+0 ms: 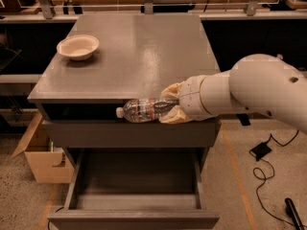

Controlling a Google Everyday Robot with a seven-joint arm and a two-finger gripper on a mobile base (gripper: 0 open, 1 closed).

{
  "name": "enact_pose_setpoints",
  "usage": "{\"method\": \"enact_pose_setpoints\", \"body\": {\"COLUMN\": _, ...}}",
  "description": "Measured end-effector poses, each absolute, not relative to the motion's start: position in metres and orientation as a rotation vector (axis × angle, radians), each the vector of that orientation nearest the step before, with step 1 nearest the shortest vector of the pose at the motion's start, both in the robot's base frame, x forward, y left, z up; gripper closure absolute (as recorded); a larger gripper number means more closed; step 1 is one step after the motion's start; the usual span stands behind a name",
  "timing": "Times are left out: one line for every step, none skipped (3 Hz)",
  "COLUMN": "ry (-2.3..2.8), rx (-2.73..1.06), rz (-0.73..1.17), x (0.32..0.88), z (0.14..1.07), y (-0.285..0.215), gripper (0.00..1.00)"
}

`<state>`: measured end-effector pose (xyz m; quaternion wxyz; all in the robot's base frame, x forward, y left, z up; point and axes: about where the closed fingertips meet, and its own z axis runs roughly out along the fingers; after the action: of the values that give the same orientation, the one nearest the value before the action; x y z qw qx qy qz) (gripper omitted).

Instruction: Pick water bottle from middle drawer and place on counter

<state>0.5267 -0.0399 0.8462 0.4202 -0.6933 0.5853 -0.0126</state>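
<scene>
My gripper [171, 104] is clamped on the bottle [141, 110], holding it level with its cap pointing left, just in front of the counter's [139, 56] near edge. Below it the drawer [134, 218] stands pulled out, and a bowl [77, 47] sits on the counter's far left.
</scene>
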Motion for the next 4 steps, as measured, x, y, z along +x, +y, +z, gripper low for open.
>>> {"method": "enact_pose_setpoints", "body": {"ry": 1.465, "rx": -1.722, "rz": -0.024, "x": 0.528, "z": 0.847, "y": -0.039, "gripper": 1.00}}
{"method": "enact_pose_setpoints", "body": {"ry": 1.464, "rx": -1.641, "rz": -0.016, "x": 0.545, "z": 0.871, "y": -0.045, "gripper": 1.00}}
{"method": "enact_pose_setpoints", "body": {"ry": 1.470, "rx": -1.563, "rz": -0.010, "x": 0.572, "z": 0.902, "y": -0.051, "gripper": 1.00}}
{"method": "enact_pose_setpoints", "body": {"ry": 1.527, "rx": -1.487, "rz": 0.040, "x": 0.613, "z": 0.912, "y": -0.058, "gripper": 1.00}}
